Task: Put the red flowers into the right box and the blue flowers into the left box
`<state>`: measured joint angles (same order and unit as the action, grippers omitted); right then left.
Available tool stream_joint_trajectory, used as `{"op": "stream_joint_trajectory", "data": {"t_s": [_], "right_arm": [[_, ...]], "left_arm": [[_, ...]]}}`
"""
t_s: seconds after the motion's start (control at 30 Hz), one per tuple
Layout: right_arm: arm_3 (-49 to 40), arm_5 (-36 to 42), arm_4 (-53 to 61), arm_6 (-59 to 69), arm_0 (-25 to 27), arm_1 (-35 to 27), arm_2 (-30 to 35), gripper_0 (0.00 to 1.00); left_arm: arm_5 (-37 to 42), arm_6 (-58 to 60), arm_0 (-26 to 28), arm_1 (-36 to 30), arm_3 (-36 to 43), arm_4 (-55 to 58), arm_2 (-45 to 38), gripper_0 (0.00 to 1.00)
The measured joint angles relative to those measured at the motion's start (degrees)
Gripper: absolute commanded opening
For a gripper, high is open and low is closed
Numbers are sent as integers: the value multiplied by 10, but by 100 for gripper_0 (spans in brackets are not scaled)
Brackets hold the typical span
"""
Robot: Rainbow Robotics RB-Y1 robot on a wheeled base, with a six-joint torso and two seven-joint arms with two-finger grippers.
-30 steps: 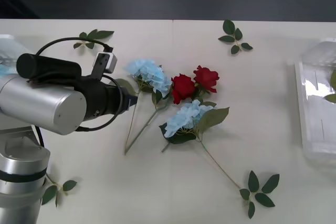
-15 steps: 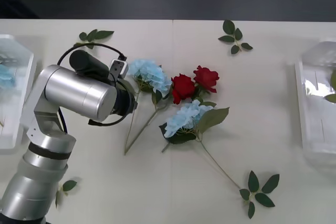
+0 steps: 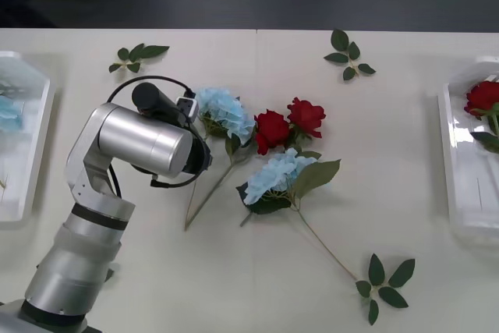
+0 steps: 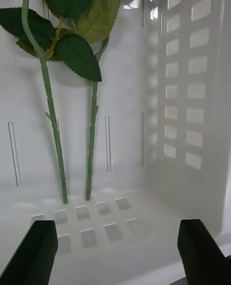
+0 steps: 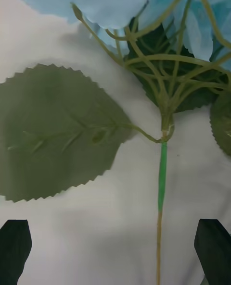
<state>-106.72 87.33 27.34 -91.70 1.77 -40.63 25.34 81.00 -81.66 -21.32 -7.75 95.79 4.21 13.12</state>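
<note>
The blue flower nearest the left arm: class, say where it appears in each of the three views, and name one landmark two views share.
Front view: blue flower just beyond the left gripper.
Left wrist view: its head above the stem.
Right wrist view: not in it.
Shared landmark: its large leaf.

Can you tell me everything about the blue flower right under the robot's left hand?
The pale sky-blue fluffy flower lies flat on the white table. Thin green stalks fan from its petals into one green stem, with a big saw-edged leaf beside it. The left gripper hovers over the stem, black fingers apart, not touching.
</note>
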Motion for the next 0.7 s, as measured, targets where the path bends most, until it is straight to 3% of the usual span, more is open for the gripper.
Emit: {"op": "stream_joint_trajectory", "data": {"t_s": [0.4, 0.53, 0.6, 0.7], "right_arm": [[-74, 55, 101, 8, -9, 0, 0, 74], [-90, 55, 153, 60, -19, 0, -1, 74], [-102, 55, 154, 94, -26, 0, -11, 74], [-123, 55, 154, 121, -36, 0, -52, 74]], "left_arm": [[-27, 0, -14, 9, -70, -3, 26, 98], [-33, 0, -16, 9, -71, -3, 32, 28], [-33, 0, -16, 9, -71, -3, 32, 3], [-33, 0, -16, 9, -71, -3, 32, 0]]}}
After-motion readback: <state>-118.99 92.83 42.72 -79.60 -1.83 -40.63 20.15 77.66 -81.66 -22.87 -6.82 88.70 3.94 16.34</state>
